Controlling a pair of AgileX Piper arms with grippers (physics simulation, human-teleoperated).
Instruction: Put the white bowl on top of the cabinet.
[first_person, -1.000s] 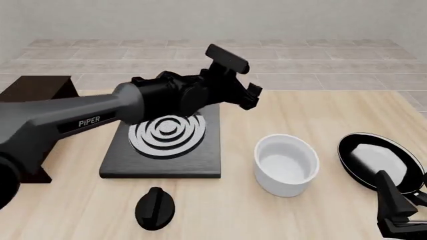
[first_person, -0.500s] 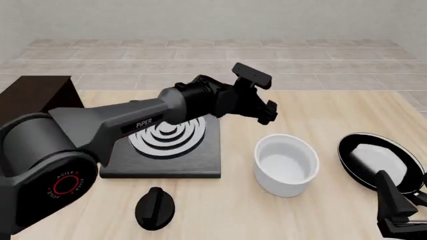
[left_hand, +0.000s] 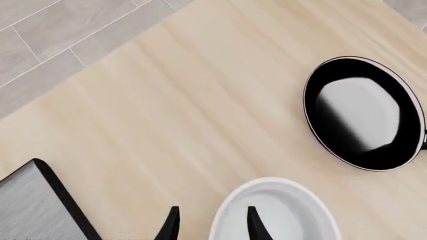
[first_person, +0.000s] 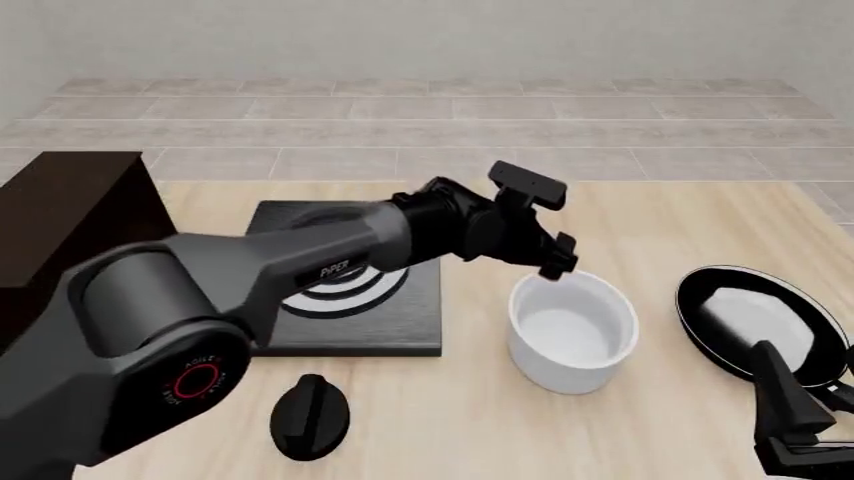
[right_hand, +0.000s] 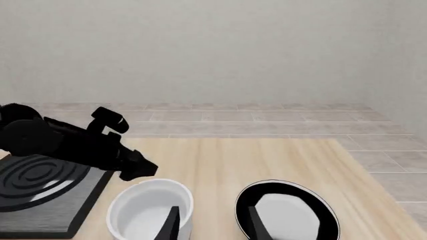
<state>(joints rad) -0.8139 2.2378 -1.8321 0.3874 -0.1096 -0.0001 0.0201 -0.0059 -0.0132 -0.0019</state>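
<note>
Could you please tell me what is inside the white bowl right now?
The white bowl looks empty: only its glossy white floor shows. The left gripper hovers at its far-left rim, and its near inner wall is hidden from the front view.

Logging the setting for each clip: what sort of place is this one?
Probably a simulated kitchen tabletop: a light wooden table holds a black burner slab with white rings, a black pan, a white bowl and a black knob, with tiled floor behind.

Glossy white bowl (first_person: 573, 330), near-black brown cabinet (first_person: 64, 215), white-ringed black burner slab (first_person: 350, 310).
</note>
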